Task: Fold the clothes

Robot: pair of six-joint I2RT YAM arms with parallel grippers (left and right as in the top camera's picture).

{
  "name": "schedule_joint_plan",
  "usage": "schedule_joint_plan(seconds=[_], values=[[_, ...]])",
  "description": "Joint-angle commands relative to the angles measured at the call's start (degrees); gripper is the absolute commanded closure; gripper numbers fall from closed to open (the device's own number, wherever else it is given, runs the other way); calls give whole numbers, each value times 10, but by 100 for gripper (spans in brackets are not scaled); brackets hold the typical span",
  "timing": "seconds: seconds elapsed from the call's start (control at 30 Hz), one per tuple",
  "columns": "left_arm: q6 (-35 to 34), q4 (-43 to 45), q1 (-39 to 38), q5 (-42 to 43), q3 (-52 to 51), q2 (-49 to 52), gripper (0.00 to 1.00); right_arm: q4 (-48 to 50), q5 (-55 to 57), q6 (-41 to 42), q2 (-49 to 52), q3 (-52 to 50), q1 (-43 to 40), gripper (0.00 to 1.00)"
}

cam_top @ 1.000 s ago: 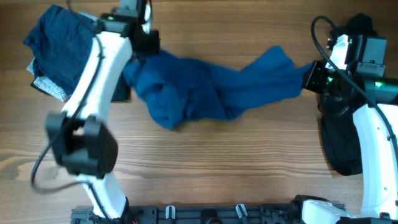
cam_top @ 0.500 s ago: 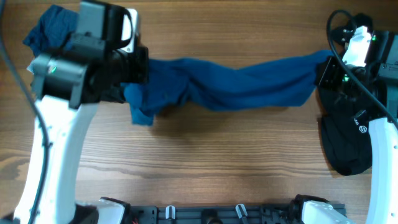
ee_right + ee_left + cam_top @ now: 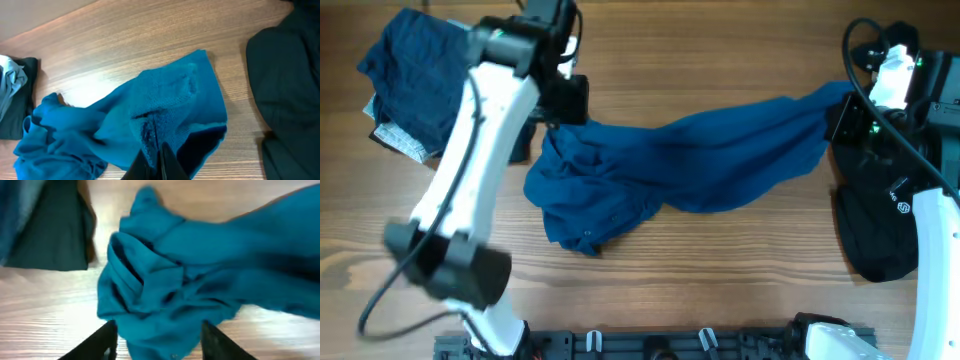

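A teal-blue garment lies stretched across the table, bunched in a heap at its left end. My left gripper hovers over that heap. In the left wrist view its fingers stand apart on either side of the cloth, open and gripping nothing. My right gripper is shut on the garment's right end and holds it lifted off the wood. The right wrist view shows the closed gripper pinching a fold of the teal cloth.
A pile of dark navy clothes sits at the back left, with a grey-white piece under it and a dark folded cloth beside the heap. A black garment lies under the right arm.
My left gripper opened and let go of the garment's left end, which slumped into a heap on the table. The left arm drew back. The right gripper kept its hold.
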Motion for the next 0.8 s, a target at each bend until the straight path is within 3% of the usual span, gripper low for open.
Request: schedule_joint_plan(seconds=[0.0,0.4,0.5,0.57,0.7,0.77], values=[[-77,0,38,-6,0,80,48,3,3,-12,3,8,-3,96],[-87,65,102,-4,-12,164,42,5,16,-12,14,8,-3,96],[-87,69,106,3,-13,189,49,6,21,-12,14,8,-3,96],[-87,80,106,18,-13,201,58,6,21,-12,14,8,-3,96],[-87,82,106,23,-14,223,62,8,21,-12,14,8,-3,96],[-87,89,106,23,-20,223,73,9,21,-12,14,8,-3,95]])
